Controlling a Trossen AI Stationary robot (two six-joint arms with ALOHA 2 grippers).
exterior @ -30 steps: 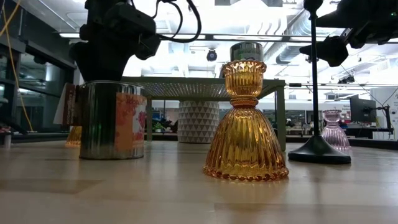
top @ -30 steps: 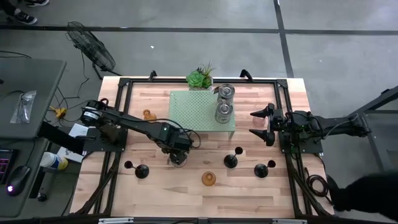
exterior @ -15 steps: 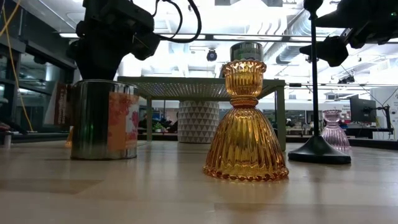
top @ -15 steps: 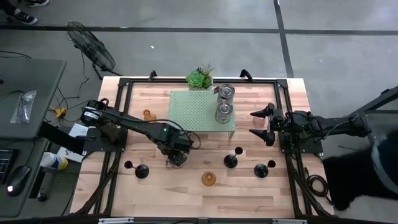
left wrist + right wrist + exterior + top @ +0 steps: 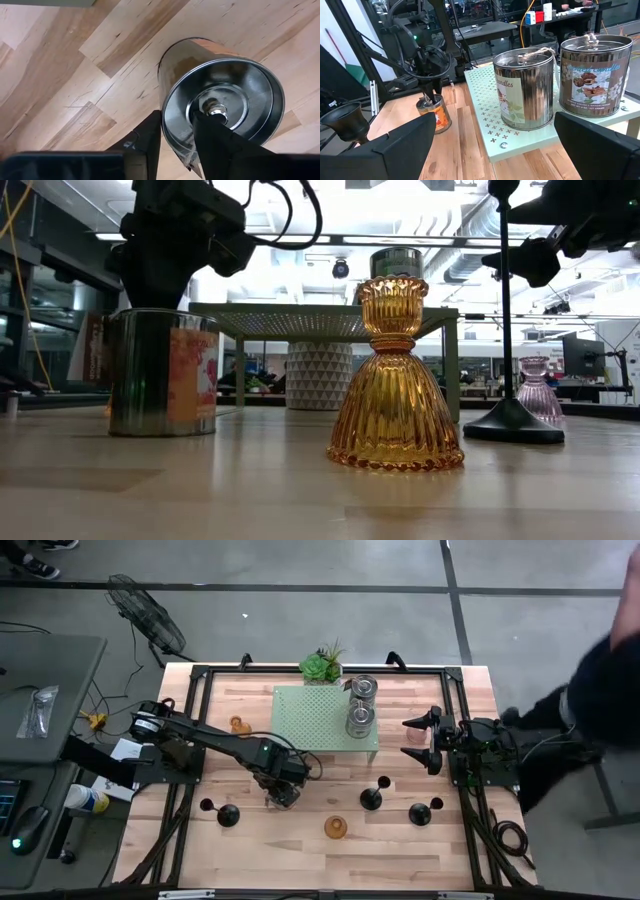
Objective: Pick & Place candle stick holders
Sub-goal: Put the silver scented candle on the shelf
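On the stand (image 5: 320, 720) two silvery holders (image 5: 360, 710) sit; my left hand (image 5: 176, 135) is closing on a third tin's (image 5: 220, 100) rim, others remain.

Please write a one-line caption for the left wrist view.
Left gripper closing on the rim of a silvery cylindrical tin holder standing on the wooden table.

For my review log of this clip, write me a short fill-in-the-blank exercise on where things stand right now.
1. The left end effector is closing on the rim of a silvery ____ on the table.
2. Two more silvery tins stand on the pale green ____ stand.
3. In the low view, the nearest holder is the ____ glass one.
4. The right end effector waits with its fingers ____.

Missing words: tin; perforated; amber; open
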